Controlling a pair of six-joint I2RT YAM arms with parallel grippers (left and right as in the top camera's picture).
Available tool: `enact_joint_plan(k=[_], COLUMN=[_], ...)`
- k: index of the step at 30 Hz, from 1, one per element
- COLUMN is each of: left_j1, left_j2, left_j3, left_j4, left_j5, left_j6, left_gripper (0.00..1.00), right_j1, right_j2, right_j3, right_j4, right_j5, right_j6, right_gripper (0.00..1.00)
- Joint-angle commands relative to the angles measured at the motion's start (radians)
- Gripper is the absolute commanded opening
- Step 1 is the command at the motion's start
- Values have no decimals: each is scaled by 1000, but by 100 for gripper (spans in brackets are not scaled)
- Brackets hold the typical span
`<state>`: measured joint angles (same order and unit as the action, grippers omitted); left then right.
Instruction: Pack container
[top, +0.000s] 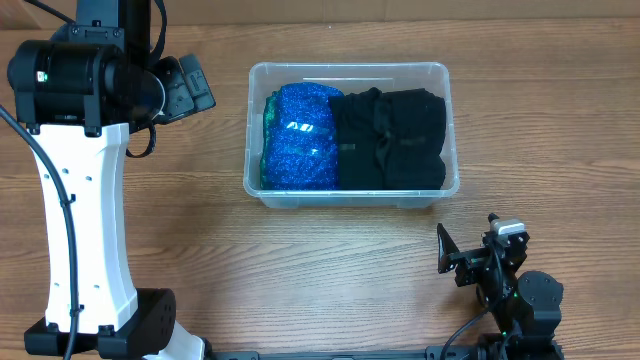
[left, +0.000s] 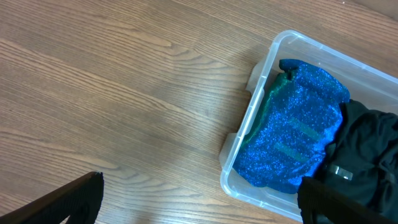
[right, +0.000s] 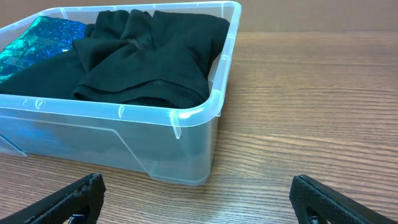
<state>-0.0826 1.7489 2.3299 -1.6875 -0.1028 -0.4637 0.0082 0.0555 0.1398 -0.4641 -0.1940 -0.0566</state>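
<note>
The clear plastic container (top: 350, 199) stands at the middle of the table. Inside lie a blue glittery cloth (top: 300, 150) on the left and folded black cloth (top: 390, 140) on the right. My left gripper (top: 188, 86) is held up to the left of the container, open and empty; its wrist view shows the container's corner (left: 249, 112), the blue cloth (left: 298, 130) and the black cloth (left: 373, 149) between spread fingers (left: 202, 205). My right gripper (top: 470, 252) is low, in front of the container's right end, open and empty (right: 199, 202), facing the container (right: 193, 115) and the black cloth (right: 149, 56).
The table is bare wood (top: 330, 280) around the container. The left arm's white upright link (top: 85, 220) stands at the left side. The right arm's base (top: 525, 300) sits at the front right edge.
</note>
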Motion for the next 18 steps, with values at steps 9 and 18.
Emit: enact_joint_plan(k=[9,18], left_j1=[4,4], left_j2=[0,0], left_j3=[-1,-1], left_j4=[-2,-2], left_j5=[-12,-12], left_j6=[15,15], left_gripper=[100,100], right_j1=[-4,-4], right_j2=[-13,-13], right_j3=[-8,-8], right_j4=[6,6], right_j5=[13,13], right_j6=[-3,-3], right_gripper=[100,100])
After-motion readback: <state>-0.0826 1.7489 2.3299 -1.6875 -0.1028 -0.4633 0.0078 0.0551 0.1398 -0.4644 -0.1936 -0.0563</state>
